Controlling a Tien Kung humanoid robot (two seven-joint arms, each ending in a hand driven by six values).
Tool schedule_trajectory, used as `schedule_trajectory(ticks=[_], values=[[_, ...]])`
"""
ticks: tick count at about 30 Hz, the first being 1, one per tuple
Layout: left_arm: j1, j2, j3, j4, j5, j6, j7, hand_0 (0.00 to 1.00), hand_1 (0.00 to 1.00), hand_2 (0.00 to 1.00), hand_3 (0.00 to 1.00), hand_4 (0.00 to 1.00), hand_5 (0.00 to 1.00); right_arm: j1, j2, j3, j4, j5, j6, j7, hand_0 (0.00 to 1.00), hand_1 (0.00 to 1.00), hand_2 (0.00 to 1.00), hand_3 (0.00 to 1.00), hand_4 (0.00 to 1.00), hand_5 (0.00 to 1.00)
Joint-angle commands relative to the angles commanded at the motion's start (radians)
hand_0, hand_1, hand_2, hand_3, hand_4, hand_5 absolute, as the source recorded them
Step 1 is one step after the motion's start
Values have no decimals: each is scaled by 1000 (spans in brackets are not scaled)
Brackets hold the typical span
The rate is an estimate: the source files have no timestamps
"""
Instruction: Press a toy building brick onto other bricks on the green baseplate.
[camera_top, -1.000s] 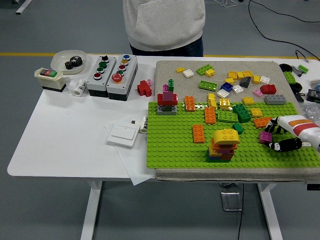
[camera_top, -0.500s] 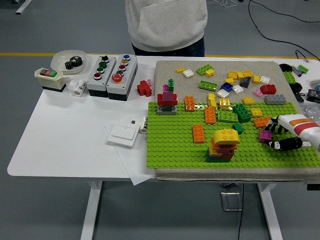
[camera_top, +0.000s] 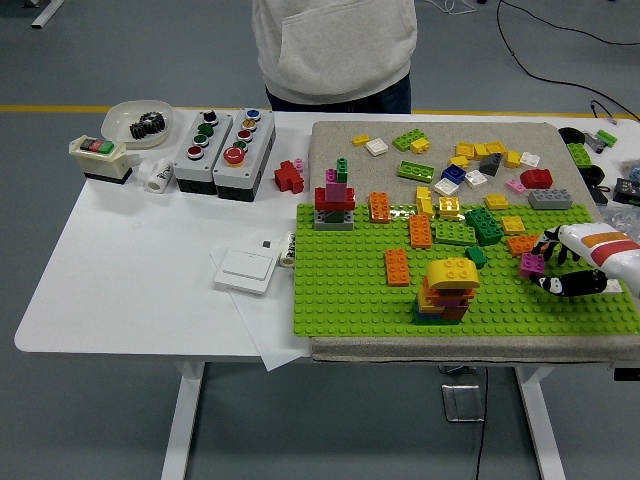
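Black fingertips (camera_top: 548, 247) of the robot's right hand (camera_top: 585, 262) pinch a small magenta plastic brick (camera_top: 533, 264).
The brick sits tilted, just above the studded green baseplate (camera_top: 350, 290), beside a flat orange brick (camera_top: 521, 243) and well right of the yellow-topped brick stack (camera_top: 447, 290).

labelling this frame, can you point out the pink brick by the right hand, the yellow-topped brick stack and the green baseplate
pink brick (camera_top: 532, 264), head view, on its studded top.
yellow-topped brick stack (camera_top: 451, 272), head view, on the yellow top brick.
green baseplate (camera_top: 345, 290), head view, on a bare studded patch left of the stack.
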Motion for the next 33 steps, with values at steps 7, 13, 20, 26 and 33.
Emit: schedule_trajectory(ticks=[7, 13, 20, 26, 33], values=[[2, 0, -2, 1, 2, -1, 0, 777, 770, 741, 585, 647, 663, -6, -10, 35, 33, 1, -4, 3, 382, 434, 518, 536, 667, 365], [4, -1, -5, 1, 6, -2, 1, 777, 771, 741, 585, 647, 662, -18, -25, 73, 92, 0, -5, 6, 380, 431, 516, 537, 654, 352], [7, -1, -8, 2, 12, -3, 3, 777, 770, 742, 585, 647, 662, -30, -46, 106, 156, 11, -9, 13, 377, 427, 514, 536, 647, 346], [8, -1, -10, 2, 16, -4, 4, 777, 770, 742, 585, 647, 662, -43, -66, 125, 221, 23, -15, 23, 375, 428, 514, 537, 642, 339], [10, 0, -12, 3, 20, -4, 4, 777, 771, 741, 585, 647, 662, -60, -107, 133, 332, 42, -24, 49, 374, 429, 515, 537, 643, 335]])
